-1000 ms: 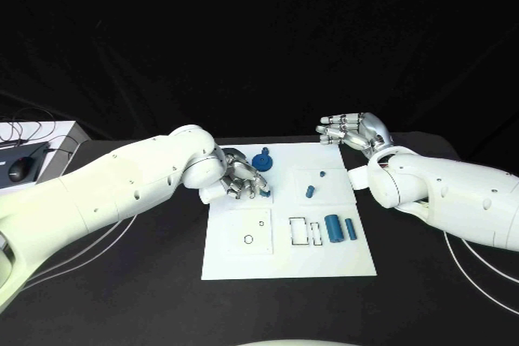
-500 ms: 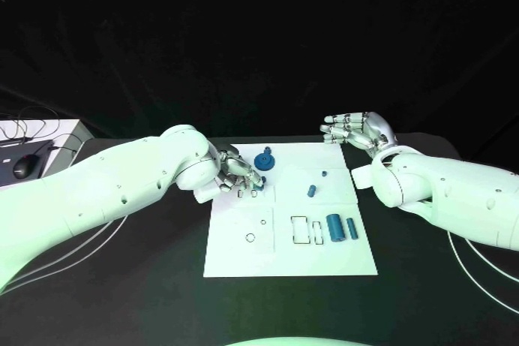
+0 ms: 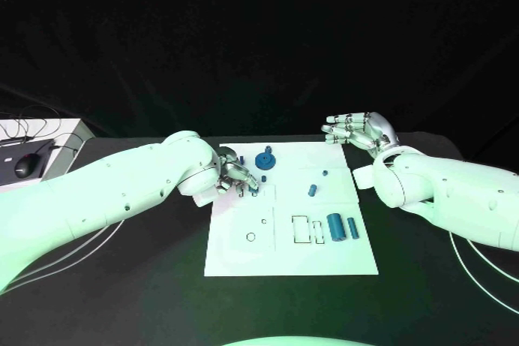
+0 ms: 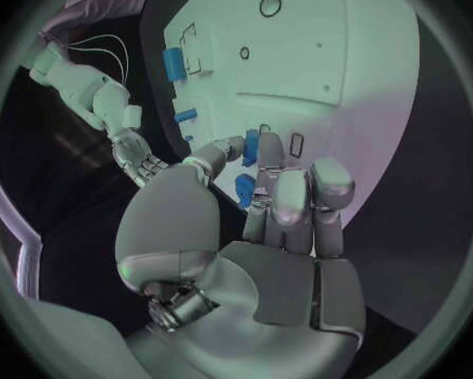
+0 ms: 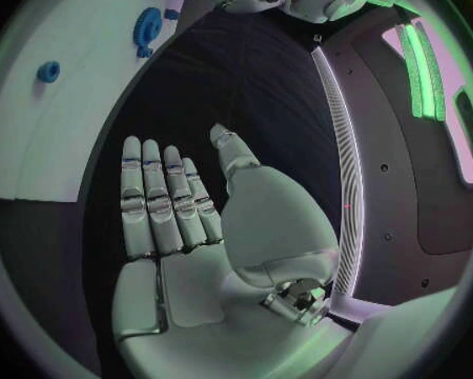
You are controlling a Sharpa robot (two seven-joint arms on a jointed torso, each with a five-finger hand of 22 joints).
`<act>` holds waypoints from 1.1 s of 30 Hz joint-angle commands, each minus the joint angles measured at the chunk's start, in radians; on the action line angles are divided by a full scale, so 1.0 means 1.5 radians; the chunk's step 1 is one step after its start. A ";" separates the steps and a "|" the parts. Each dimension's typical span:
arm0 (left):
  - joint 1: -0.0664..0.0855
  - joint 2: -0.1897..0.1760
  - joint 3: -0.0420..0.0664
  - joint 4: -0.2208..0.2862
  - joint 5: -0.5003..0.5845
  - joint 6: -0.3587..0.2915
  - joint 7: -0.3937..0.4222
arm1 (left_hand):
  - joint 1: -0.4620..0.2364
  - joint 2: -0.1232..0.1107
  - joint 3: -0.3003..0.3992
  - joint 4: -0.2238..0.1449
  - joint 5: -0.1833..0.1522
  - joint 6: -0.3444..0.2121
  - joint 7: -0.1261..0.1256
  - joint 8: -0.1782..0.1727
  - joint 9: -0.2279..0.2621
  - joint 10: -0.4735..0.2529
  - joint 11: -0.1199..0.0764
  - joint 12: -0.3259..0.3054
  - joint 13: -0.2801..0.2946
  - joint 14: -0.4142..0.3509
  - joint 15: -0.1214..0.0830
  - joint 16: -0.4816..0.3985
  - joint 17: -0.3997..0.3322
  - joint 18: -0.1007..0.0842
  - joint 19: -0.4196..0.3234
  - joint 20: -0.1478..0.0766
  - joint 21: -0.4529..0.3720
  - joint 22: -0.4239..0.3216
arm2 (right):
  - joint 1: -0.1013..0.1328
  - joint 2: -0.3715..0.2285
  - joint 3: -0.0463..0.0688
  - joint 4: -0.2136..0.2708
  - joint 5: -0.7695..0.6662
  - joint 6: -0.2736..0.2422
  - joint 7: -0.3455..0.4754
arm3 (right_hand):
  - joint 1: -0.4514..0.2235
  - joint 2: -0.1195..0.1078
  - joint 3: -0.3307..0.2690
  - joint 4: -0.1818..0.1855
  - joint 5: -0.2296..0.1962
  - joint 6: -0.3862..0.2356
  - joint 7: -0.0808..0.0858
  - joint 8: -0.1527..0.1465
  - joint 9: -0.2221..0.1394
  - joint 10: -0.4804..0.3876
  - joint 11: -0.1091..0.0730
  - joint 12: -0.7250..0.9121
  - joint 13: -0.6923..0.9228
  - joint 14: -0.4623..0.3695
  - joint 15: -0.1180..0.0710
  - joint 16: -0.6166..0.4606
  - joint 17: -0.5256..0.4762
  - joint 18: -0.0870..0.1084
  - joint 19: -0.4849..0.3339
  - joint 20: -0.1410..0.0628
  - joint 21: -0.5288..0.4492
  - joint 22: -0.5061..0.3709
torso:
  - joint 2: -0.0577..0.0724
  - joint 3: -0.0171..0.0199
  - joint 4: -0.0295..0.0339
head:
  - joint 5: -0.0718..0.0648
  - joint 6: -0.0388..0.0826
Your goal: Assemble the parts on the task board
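Here the silver left hand (image 3: 238, 175) pinches a small blue peg (image 4: 252, 148) over the flat white board (image 3: 290, 252) at mid-frame; the right hand (image 3: 360, 131), released, hovers upper right above the black bench (image 3: 130, 286).

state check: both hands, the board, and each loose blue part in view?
Left hand: pinching a small blue part over the board.
Right hand: open, empty, beyond the board's far right corner.
Board: flat on table.
Gear: flat on board.
Two cylinders: lying side by side.
Small peg: lying loose.
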 commanded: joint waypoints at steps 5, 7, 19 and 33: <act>-0.001 0.007 -0.005 -0.002 -0.022 -0.016 -0.005 | 0.008 0.004 0.028 -0.037 0.001 0.060 -0.050 0.001 0.017 0.046 -0.039 -0.006 0.004 -0.001 -0.006 0.009 0.003 -0.003 0.007 0.001 0.001 0.006 | 0.000 -0.001 0.000 0.001 0.000 0.010 0.006 | 0.003 0.000 -0.004 0.001 0.003 -0.004 0.000 -0.002 -0.001 -0.004 0.001 0.003 0.000 -0.004 -0.001 -0.003 0.000 -0.001 -0.004 0.000 0.002 -0.001 | 0.000 0.0004 0.0000 | 0.000 -0.002; -0.001 0.008 -0.006 -0.002 -0.023 -0.018 -0.005 | 0.008 0.005 0.024 -0.036 0.001 0.060 -0.050 0.002 0.018 0.048 -0.040 -0.007 0.005 -0.002 -0.006 0.010 0.003 -0.004 0.008 0.000 0.001 0.007 | 0.000 -0.001 0.000 0.001 0.000 0.010 0.006 | 0.003 0.000 -0.004 0.001 0.003 -0.004 0.000 -0.002 -0.001 -0.004 0.001 0.003 0.000 -0.004 -0.001 -0.003 0.000 -0.001 -0.004 0.000 0.002 -0.001 | 0.000 0.0002 0.0000 | 0.000 -0.002; -0.001 0.009 -0.008 -0.002 -0.026 -0.009 -0.006 | 0.013 0.012 0.004 -0.032 0.000 0.067 -0.054 0.009 0.023 0.054 -0.041 -0.010 0.010 -0.001 -0.006 0.015 0.006 -0.006 0.010 0.000 0.000 0.013 | 0.000 -0.002 0.000 0.003 0.000 0.011 0.006 | 0.002 0.000 -0.004 0.001 0.004 -0.004 0.000 -0.002 -0.001 -0.004 0.001 0.003 0.000 -0.004 -0.001 -0.003 0.000 -0.001 -0.004 0.000 0.002 -0.001 | 0.001 -0.0008 0.0000 | 0.000 -0.003; -0.001 0.006 -0.008 0.002 -0.039 0.009 -0.010 | 0.015 0.013 0.003 -0.035 0.001 0.070 -0.055 0.011 0.020 0.057 -0.040 -0.014 0.012 -0.001 -0.005 0.018 0.007 -0.008 0.011 0.001 0.000 0.018 | 0.000 -0.003 0.000 0.005 0.000 0.012 0.006 | 0.001 0.001 -0.004 0.002 0.004 -0.005 0.000 -0.002 -0.001 -0.005 0.001 0.003 0.000 -0.004 -0.001 -0.003 0.000 -0.001 -0.004 0.000 0.002 -0.001 | 0.001 -0.0004 0.0002 | 0.000 -0.008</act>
